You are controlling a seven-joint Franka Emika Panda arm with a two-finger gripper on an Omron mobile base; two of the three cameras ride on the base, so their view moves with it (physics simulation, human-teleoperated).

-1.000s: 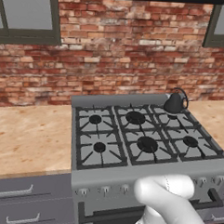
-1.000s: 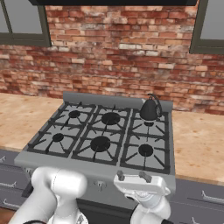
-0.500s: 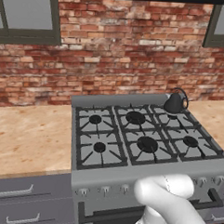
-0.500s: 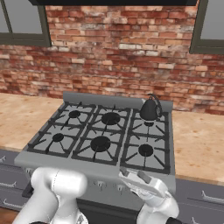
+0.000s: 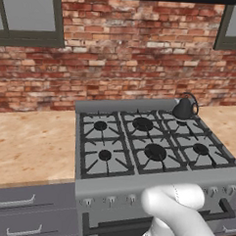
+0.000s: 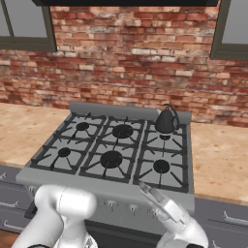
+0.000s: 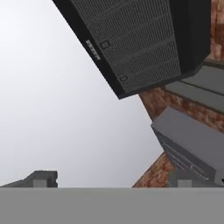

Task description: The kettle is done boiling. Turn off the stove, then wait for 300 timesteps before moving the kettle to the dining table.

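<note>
Kettle (image 5: 183,109) on the rear right burner of the stove (image 5: 151,178). Pincer (image 7: 111,179) released, empty, tilted upward.

My arm is folded low, the hand tipped upward, and the gripper (image 7: 111,179) has its jaws spread wide, holding nothing.

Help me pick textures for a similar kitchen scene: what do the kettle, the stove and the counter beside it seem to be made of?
The kettle looks like dark, matte metal, with a thin wire handle arched over it. The stove reads as brushed grey metal with black, probably cast-iron grates over the burners. The counter looks like light wood grain or a pale speckled stone; the render leaves that open.
</note>
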